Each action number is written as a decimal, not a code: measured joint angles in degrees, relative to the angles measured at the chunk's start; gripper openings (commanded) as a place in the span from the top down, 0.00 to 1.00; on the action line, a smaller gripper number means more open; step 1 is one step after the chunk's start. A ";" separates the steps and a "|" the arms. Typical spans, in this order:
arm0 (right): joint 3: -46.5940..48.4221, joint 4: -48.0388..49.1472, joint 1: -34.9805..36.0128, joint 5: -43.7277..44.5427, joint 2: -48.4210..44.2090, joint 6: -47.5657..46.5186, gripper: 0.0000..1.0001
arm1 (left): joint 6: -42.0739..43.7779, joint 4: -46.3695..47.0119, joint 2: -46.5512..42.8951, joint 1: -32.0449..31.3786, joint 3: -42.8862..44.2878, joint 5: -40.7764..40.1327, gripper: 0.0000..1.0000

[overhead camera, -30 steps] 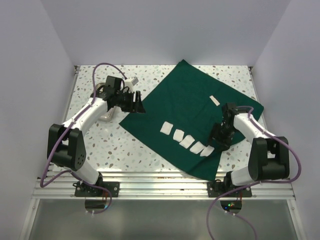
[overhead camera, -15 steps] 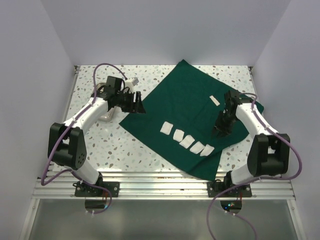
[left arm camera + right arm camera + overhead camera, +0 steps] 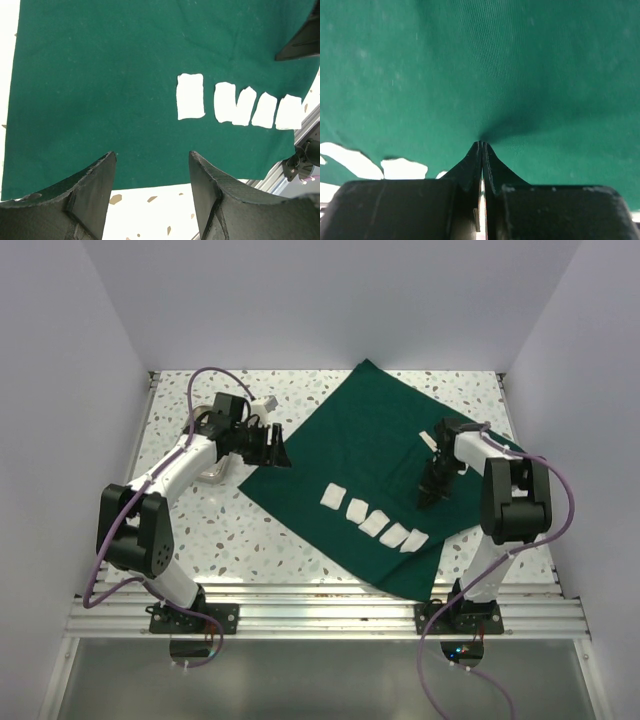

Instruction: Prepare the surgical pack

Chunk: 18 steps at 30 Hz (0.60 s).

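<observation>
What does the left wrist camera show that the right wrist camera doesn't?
Only the left wrist: the left tool open, the speckled table, and five white gauze squares in a row. Only the right wrist: the right tool shut, empty over the cloth. Both: the green drape, with some gauze showing.

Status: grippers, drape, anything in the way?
Left gripper open, over the green drape by its left corner. Right gripper shut, empty over the drape. Five gauze squares lie on it, plus one white strip.
</observation>
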 measured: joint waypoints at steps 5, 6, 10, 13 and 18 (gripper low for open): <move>3.61 -0.42 0.11 -0.31 4.50 -0.33 1.00 | 0.00 0.00 0.00 0.00 0.00 0.00 0.37; 4.79 -0.81 0.11 -0.55 5.38 -0.31 1.00 | -0.02 -0.02 0.00 0.00 0.00 0.00 0.37; 9.99 -2.08 0.37 -1.75 9.14 -0.24 1.00 | -0.02 -0.02 0.02 0.00 0.00 0.07 0.36; 15.04 -3.34 1.40 -2.16 12.39 -0.22 1.00 | -0.02 -0.02 0.02 0.00 0.00 0.26 0.36; 17.99 -2.82 2.91 -1.95 13.90 -0.24 1.00 | -0.02 -0.02 0.09 0.00 0.00 0.48 0.36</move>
